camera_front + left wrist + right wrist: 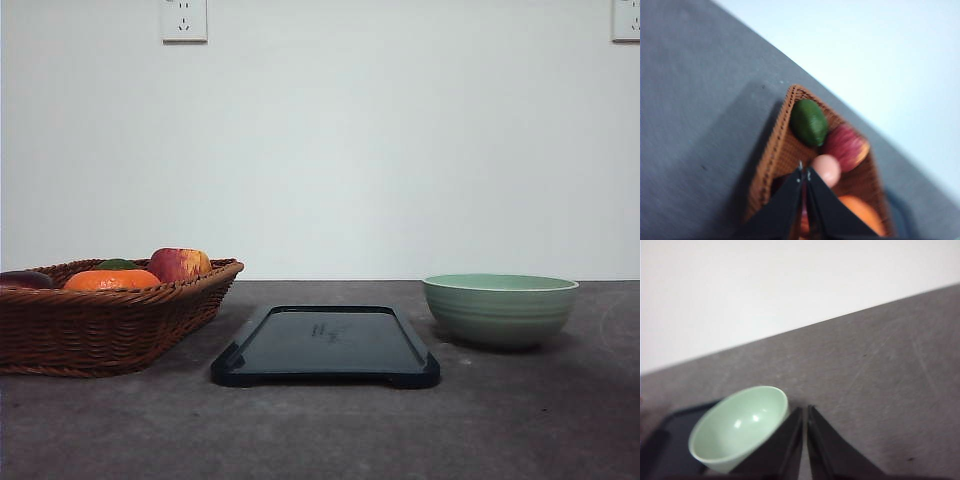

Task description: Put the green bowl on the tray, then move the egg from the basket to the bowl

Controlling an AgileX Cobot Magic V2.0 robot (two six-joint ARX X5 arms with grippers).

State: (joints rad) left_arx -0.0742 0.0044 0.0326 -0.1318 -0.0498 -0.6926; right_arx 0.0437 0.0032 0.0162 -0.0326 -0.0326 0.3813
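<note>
The green bowl point(500, 308) stands on the table to the right of the dark tray point(325, 346), apart from it. At the left is the wicker basket point(100, 318) holding fruit. In the left wrist view the pale pink egg point(827, 169) lies in the basket point(780, 150) among a green fruit, a red apple and an orange. My left gripper point(804, 175) hovers short of the basket, fingers shut with nothing between them. My right gripper point(804, 412) hangs shut and empty well short of the green bowl point(737, 427), the tray's edge point(660, 440) behind it.
The basket also holds an orange point(110, 280), a red apple point(178, 264), a green fruit point(117, 264) and a dark fruit point(25, 279). Grey tabletop point(320, 430) stretches in front of the tray. A white wall with sockets point(184, 19) rises behind.
</note>
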